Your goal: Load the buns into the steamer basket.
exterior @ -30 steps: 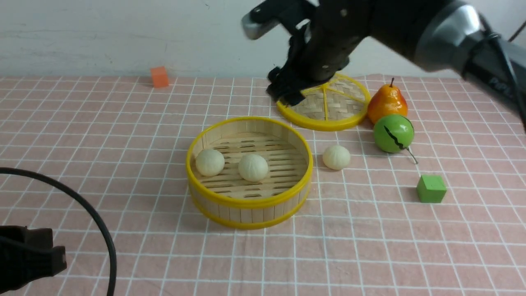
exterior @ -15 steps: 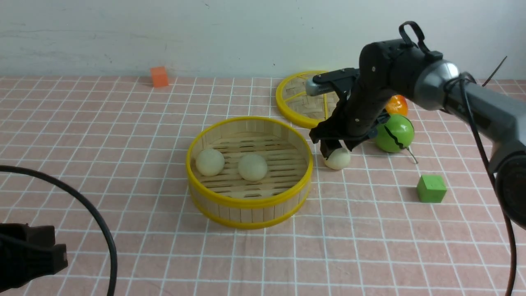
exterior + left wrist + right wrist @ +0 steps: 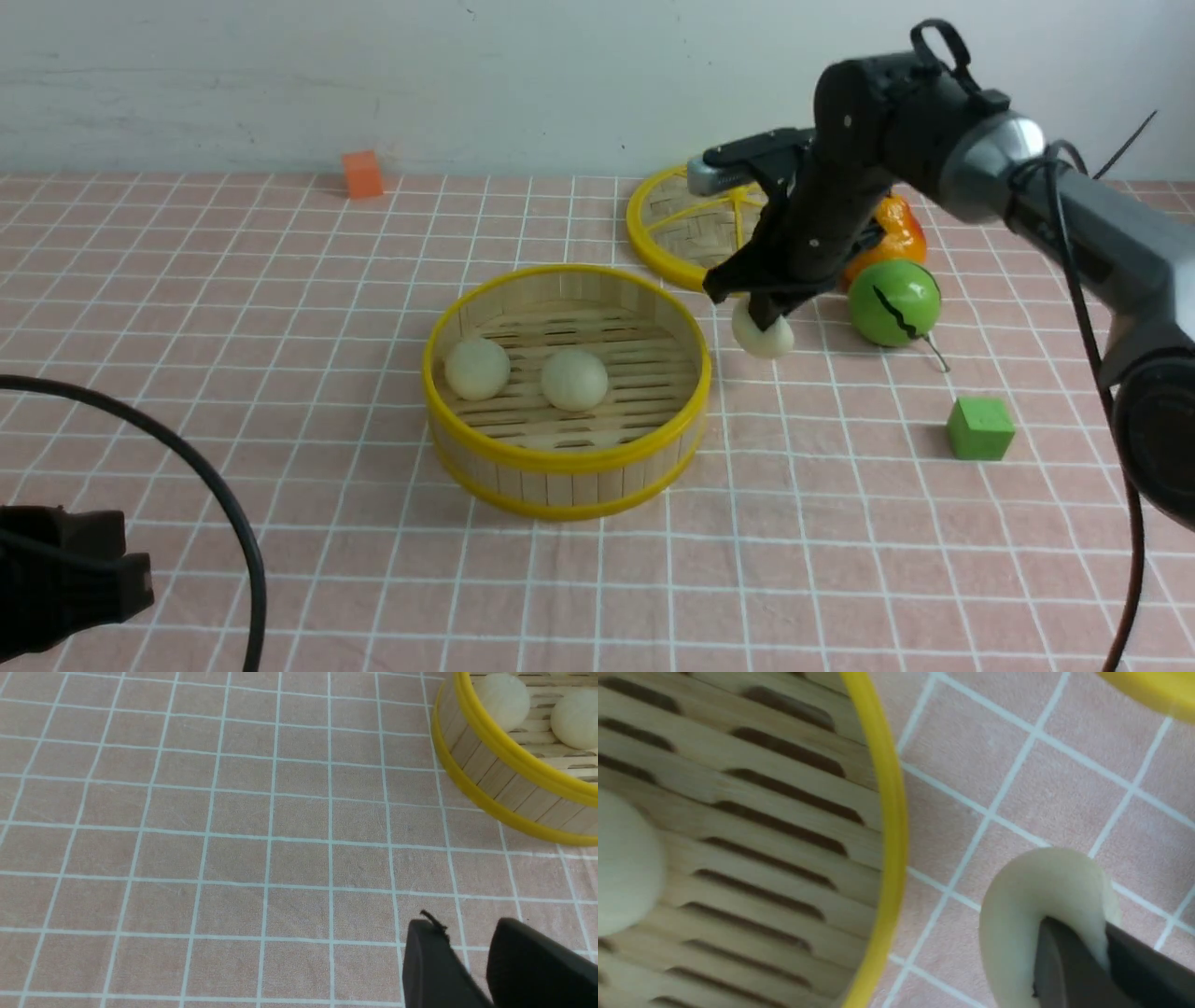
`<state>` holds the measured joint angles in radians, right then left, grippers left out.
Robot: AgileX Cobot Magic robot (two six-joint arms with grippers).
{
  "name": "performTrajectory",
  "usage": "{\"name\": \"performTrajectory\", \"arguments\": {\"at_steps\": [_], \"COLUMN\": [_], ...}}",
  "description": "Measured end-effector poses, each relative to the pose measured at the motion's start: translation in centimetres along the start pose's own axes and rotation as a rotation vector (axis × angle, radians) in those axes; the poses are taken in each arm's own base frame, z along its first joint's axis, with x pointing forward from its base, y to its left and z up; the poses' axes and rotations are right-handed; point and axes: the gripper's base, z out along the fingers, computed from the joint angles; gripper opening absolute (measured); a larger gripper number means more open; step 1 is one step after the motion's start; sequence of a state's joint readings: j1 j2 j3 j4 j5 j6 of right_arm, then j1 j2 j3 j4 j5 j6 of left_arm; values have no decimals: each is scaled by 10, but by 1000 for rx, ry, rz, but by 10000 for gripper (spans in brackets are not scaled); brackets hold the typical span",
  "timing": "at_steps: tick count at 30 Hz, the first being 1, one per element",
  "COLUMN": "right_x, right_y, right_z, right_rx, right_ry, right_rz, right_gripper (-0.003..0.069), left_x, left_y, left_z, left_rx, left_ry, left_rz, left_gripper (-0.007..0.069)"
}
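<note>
Pink-check tbl [image 3: 280, 308] w/ basket [image 3: 560, 485], lid [image 3: 689, 231], pear [image 3: 902, 241], green fruit [image 3: 893, 303], green cube [image 3: 979, 428], orange cube [image 3: 362, 174].

My right gripper [image 3: 763, 320], which a second ago hung over the lid [image 3: 674, 245] at the far side, has swung down beside the steamer basket [image 3: 560, 459], pinched its jaws deep into the third bun [image 3: 766, 343] and lifted it just clear of the checked cloth [image 3: 840, 523].

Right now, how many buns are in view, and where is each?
3. One bun and a second bun lie side by side on the steamer basket floor; the third bun is pinched in the right tool, outside the basket's right wall. None appears hidden.
</note>
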<state>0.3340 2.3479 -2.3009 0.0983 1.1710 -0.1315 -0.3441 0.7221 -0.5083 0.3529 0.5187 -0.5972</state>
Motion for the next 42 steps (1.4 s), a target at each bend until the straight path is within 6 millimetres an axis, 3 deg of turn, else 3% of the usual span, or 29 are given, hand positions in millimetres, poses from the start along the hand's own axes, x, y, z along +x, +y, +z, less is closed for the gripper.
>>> {"name": "performTrajectory", "arguments": {"at_steps": [1, 3, 5, 7, 9, 13, 15, 17, 20, 24, 27, 28, 29, 30, 32, 33, 35, 37, 38, 39, 42], "right_x": [-2, -13, -18, -20, -19, -13, -6, -5, -6, -8, -14, -14, -16, -16, -11, -10, 5, 21, 23, 40, 64], "right_y": [3, 31, 60, 72, 93, 94, 90, 89, 93, 95, 96, 96, 97, 97, 97, 97, 94, 90, 89, 83, 70], "right_z": [-4, -27, -33, -32, -15, 18, 39, 42, 39, 28, -18, -22, -60, -75, -127, -132, -186, -217, -220, -240, -258], "right_rx": [-3, -34, -60, -67, -69, -29, -16, -19, -55, -69, -69, -69, -65, -64, -54, -53, -23, 13, 21, 68, 173], "right_ry": [-11, -67, -113, -134, -141, -84, -35, -30, -45, -58, -114, -118, -174, -194, -266, -272, -330, -336, -332, -311, -284], "right_rz": [-10, -115, -229, -280, -364, -412, -418, -415, -394, -355, -319, -316, -311, -310, -315, -315, -316, -291, -283, -240, -149], "right_gripper": [17, 17, 17, 17, 18, 36, 85, 116, 276, 413, 511, 517, 531, 533, 530, 530, 505, 468, 459, 410, 283], "left_x": [0, -1, -1, -1, 0, 1, 2, 2, 1, 1, 1, 1, 1, 1, 1, 1, 1, 1, 1, 1, 1], "left_y": [0, -1, -1, -2, -2, -3, -3, -3, -4, -4, -4, -4, -4, -4, -4, -4, -4, -4, -4, -4, -4], "left_z": [0, 1, 4, 6, 8, 8, 8, 8, 8, 8, 8, 8, 8, 8, 8, 8, 8, 8, 8, 8, 8], "left_rx": [0, 4, 6, 3, 3, 7, 12, 14, 23, 24, 25, 25, 25, 25, 25, 25, 25, 25, 25, 25, 25], "left_ry": [0, -3, 1, 9, 23, 33, 38, 39, 37, 37, 37, 37, 37, 37, 37, 37, 37, 37, 37, 37, 37], "left_rz": [0, 0, 1, 3, -3, -19, -33, -37, -50, -52, -52, -52, -53, -53, -53, -53, -53, -53, -53, -53, -53], "left_gripper": [189, 193, 197, 197, 200, 200, 200, 200, 205, 208, 213, 213, 216, 216, 217, 217, 217, 217, 217, 217, 217]}}
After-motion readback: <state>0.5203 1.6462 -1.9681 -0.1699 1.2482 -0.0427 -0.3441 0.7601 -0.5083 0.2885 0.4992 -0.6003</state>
